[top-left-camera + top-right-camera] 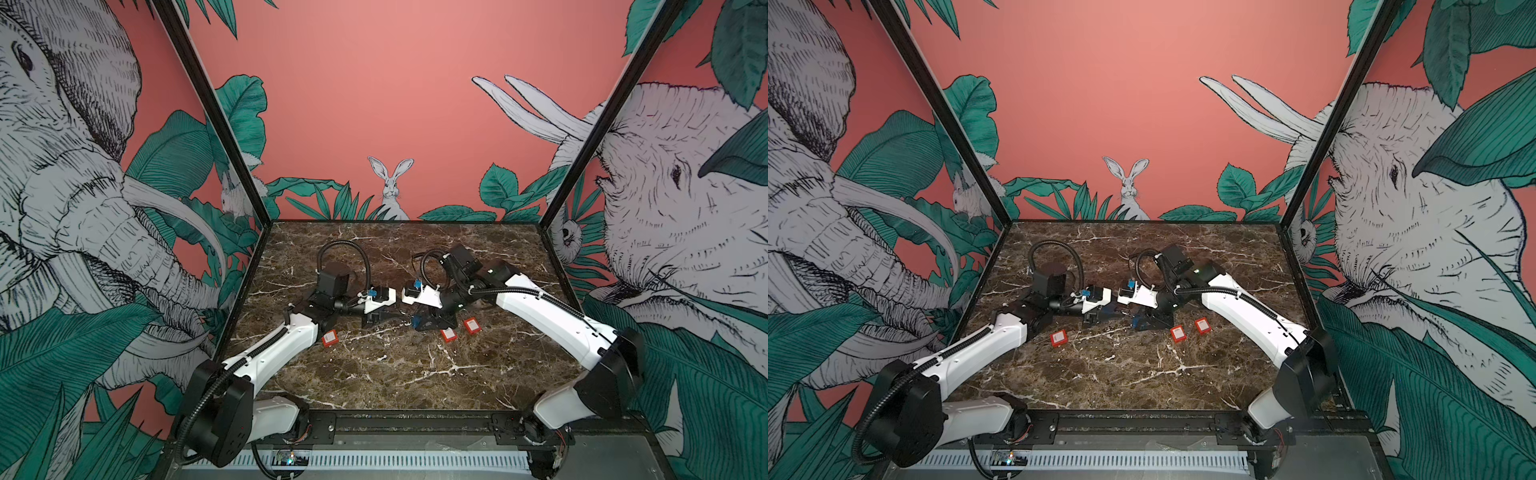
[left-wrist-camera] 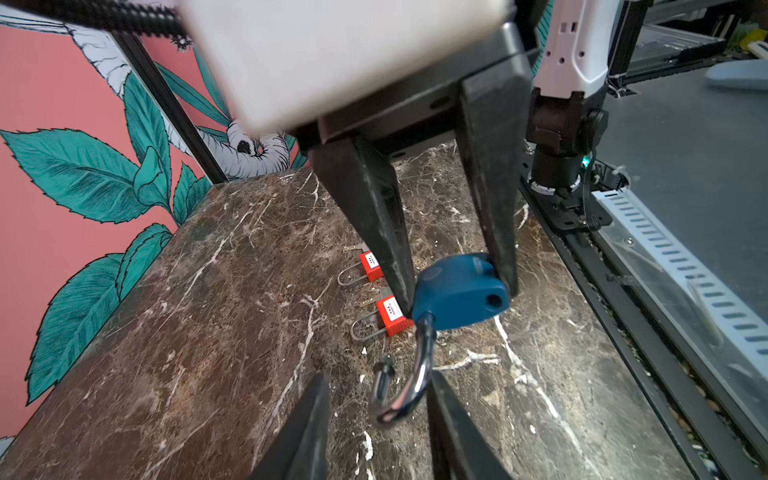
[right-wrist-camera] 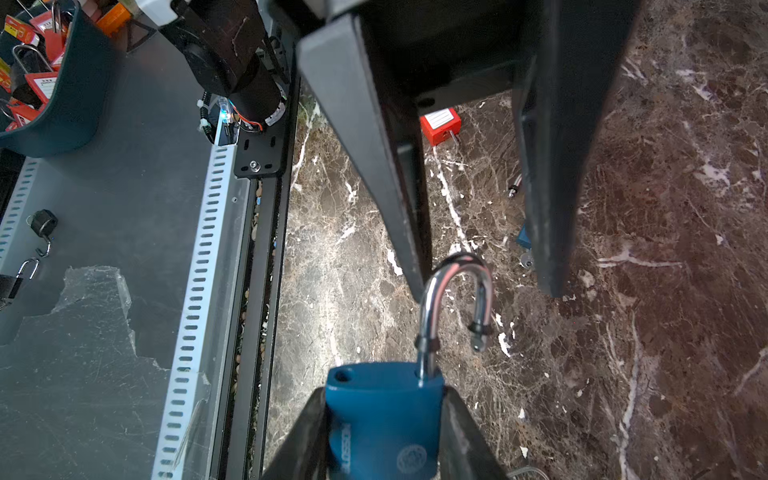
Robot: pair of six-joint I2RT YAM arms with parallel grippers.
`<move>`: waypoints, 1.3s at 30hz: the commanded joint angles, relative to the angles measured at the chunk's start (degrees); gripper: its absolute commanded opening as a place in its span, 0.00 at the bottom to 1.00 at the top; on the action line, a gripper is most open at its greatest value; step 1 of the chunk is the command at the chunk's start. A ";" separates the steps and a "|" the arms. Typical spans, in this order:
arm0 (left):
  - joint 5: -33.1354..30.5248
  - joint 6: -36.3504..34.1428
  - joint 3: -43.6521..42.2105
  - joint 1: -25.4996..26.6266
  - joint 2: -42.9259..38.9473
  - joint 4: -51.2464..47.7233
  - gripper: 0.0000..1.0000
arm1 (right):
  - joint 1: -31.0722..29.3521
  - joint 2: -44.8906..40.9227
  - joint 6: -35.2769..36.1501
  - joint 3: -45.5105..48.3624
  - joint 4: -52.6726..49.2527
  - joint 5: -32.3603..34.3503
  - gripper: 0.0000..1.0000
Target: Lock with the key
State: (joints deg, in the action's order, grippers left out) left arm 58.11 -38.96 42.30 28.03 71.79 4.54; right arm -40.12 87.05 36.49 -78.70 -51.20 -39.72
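On my marble tabletop (image 1: 374, 374), a lone red padlock (image 1: 329, 338) is lying at left, and a second red padlock (image 1: 447, 334) and third red padlock (image 1: 472, 325) are lying side by side at right. A painted rabbit (image 1: 390, 187) is facing me from the back wall.

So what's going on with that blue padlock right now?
Right jaws clamped on padlock. Left jaws apart, straddling its open shackle. Three red padlocks nearby, none blocking.

A salmon-pink back wall (image 1: 374, 83) carries a painted rabbit (image 1: 390, 185) among green leaves (image 1: 241, 108); elephants (image 1: 673, 199) fill both side walls (image 1: 145, 83). Black frame posts (image 1: 216, 120) rise from the far corners of the brown, white-veined marble tabletop (image 1: 374, 374), evenly lit.
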 commanded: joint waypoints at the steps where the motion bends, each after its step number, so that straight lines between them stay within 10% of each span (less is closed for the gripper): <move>1: 1.47 -1.87 1.54 0.84 0.17 -0.16 0.39 | -0.02 -0.60 1.43 -1.94 -0.48 -2.49 0.23; 13: 3.71 -5.34 5.73 1.38 3.48 -5.61 0.00 | 0.07 1.54 3.84 -4.40 -3.26 -2.13 0.24; 22: 5.90 5.55 3.30 2.29 5.23 6.14 0.00 | 2.07 0.02 1.67 -5.77 -2.30 2.46 0.55; 32: 3.97 24.93 -1.89 2.27 5.37 29.39 0.00 | 7.58 -11.09 -1.06 2.85 5.08 10.95 0.56; 39: 3.69 31.29 -2.27 3.00 6.83 36.86 0.00 | 7.59 -12.34 -3.97 7.50 8.48 4.67 0.49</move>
State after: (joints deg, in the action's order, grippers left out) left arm 61.45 -12.29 40.32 30.46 78.46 33.67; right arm -32.29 75.00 34.06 -72.16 -46.00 -31.64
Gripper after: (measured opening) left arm 0.081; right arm 0.493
